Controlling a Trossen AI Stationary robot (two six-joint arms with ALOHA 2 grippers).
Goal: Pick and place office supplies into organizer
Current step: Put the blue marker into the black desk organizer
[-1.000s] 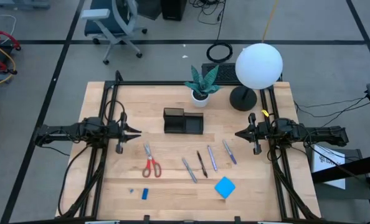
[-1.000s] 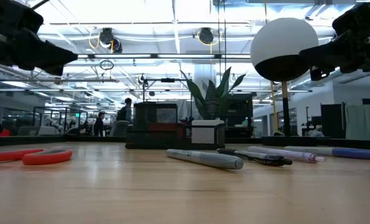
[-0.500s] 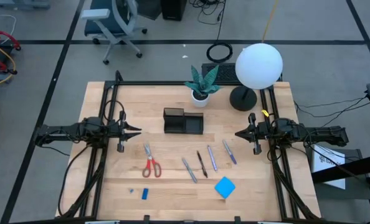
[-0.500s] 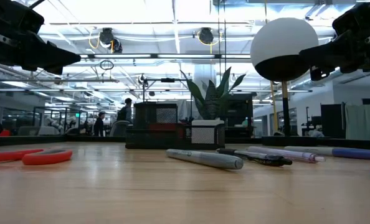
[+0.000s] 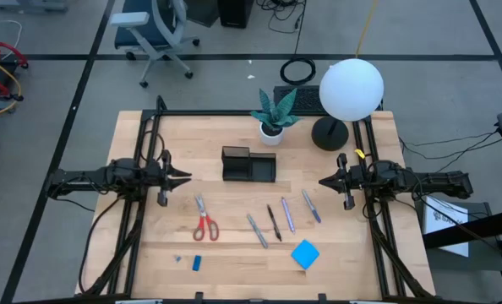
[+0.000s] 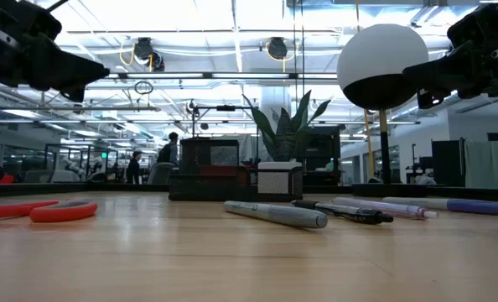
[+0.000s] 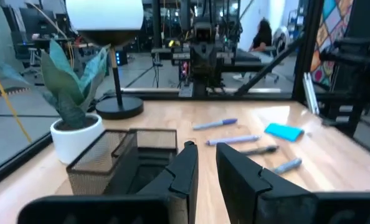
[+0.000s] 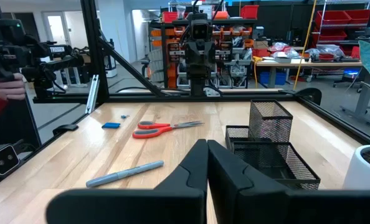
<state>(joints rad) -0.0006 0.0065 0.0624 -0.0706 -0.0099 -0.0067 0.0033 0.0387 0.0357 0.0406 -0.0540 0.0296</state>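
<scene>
We look down on a pale wooden table (image 5: pixel 234 253) with visible grain, framed by black rails; the organizer (image 5: pixel 248 165), a small black wire-mesh tray with low compartments and one taller square section, sits near the middle of the board, just in front of a white plant pot (image 5: pixel 272 130) holding stiff, pointed green leaves; to the pot's right stands a lamp (image 5: pixel 351 89) with a smooth white globe on a round black base. The office supplies lie flat on the wood nearer the front edge, none of them in the organizer: the red-handled scissors (image 5: pixel 204 219) with thin metal blades lie to the left; four slim pens (image 5: pixel 282 218) lie side by side in a loose row at the centre, apart from one another; the bright blue square pad (image 5: pixel 305 254) lies in front of the pens; the small blue rectangular piece (image 5: pixel 196 263) lies near the front left, well apart from the rest. The left gripper (image 5: pixel 186 178) hangs above the table left of the organizer, its two dark fingers (image 7: pixel 184 167) standing a narrow gap apart and holding nothing; the right gripper (image 5: pixel 323 181) hangs at the table's right side, its fingers (image 8: pixel 195 163) pressed together and empty.
</scene>
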